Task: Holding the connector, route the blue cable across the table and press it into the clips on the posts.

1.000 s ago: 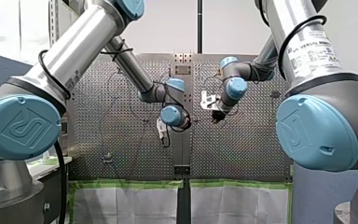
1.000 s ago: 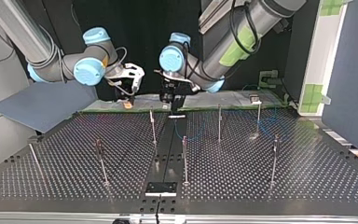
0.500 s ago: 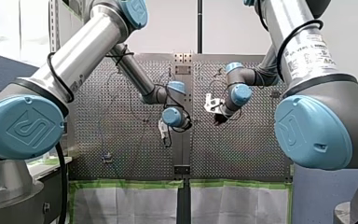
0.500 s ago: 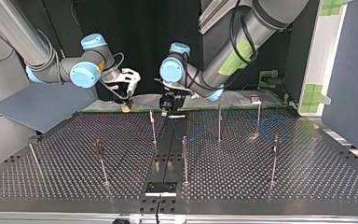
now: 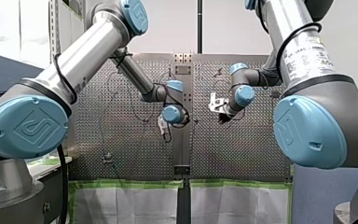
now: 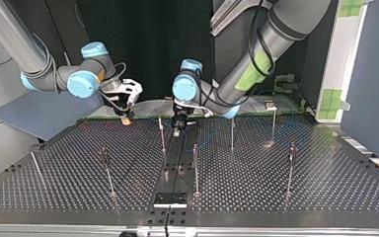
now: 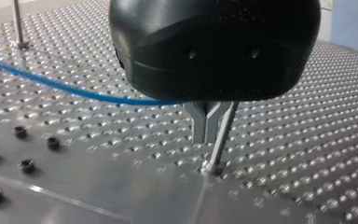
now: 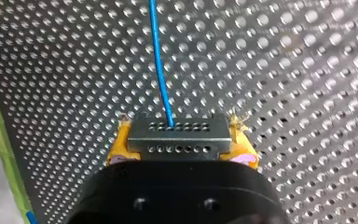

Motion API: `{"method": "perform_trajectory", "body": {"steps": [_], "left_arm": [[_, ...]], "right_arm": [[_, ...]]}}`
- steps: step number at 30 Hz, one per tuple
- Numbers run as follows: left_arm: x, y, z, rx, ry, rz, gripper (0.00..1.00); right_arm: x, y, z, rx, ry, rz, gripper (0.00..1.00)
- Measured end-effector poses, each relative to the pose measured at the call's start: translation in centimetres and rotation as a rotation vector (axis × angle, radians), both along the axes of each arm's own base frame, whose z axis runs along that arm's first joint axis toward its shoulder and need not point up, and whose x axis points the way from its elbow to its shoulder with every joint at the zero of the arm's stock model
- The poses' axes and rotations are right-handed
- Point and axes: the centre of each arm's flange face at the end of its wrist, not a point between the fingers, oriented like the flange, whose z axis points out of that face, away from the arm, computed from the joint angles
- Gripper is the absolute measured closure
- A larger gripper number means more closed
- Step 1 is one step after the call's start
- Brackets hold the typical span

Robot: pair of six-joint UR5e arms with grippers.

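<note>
R gripper [image 8: 179, 140]: yellow pads [image 8: 242, 144] clamped on grey connector [image 8: 178, 137]; blue cable [image 8: 161, 60] runs straight out ahead over perforated table [image 8: 284, 70]. In top view it hangs at far edge, left of centre. L gripper [image 7: 206, 137]: metal jaws together, just beside thin post [image 7: 219, 149]; cable passes under its body, can't tell if pinched. More posts [image 6: 195, 168] stand across table, green tape [image 8: 3, 140] on its edge

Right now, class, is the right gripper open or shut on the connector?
Shut. My right gripper clamps the connector between its yellow pads.
</note>
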Motion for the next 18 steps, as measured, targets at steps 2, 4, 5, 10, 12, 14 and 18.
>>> {"method": "perform_trajectory", "body": {"steps": [2, 4, 5, 10, 12, 14, 18], "left_arm": [[0.5, 0.4, 0.2, -0.001, -0.002, 0.004, 1.00], [0.9, 0.8, 0.2, -0.002, -0.002, 0.007, 1.00], [1.1, 1.0, 0.3, -0.002, -0.002, 0.008, 1.00], [1.7, 1.9, 0.3, 0.002, 0.007, 0.012, 0.92], [1.7, 2.1, 0.2, 0.008, 0.018, 0.011, 0.77], [1.5, 2.1, 0.0, 0.016, 0.033, 0.009, 0.64], [0.9, 1.9, -0.2, 0.037, 0.060, 0.002, 0.00]], "right_arm": [[-0.2, -0.5, 0.1, -0.003, -0.002, -0.005, 1.00], [-0.3, -0.9, -0.1, -0.002, -0.004, -0.005, 1.00], [-0.3, -1.1, -0.2, -0.002, -0.005, -0.005, 1.00], [-0.3, -2.0, -0.5, -0.004, -0.008, -0.004, 1.00], [-0.3, -2.1, -0.4, -0.005, -0.010, -0.005, 1.00], [-0.4, -2.4, -0.4, -0.007, -0.012, -0.005, 1.00], [-0.7, -2.7, -0.1, -0.012, -0.015, -0.008, 1.00]]}}
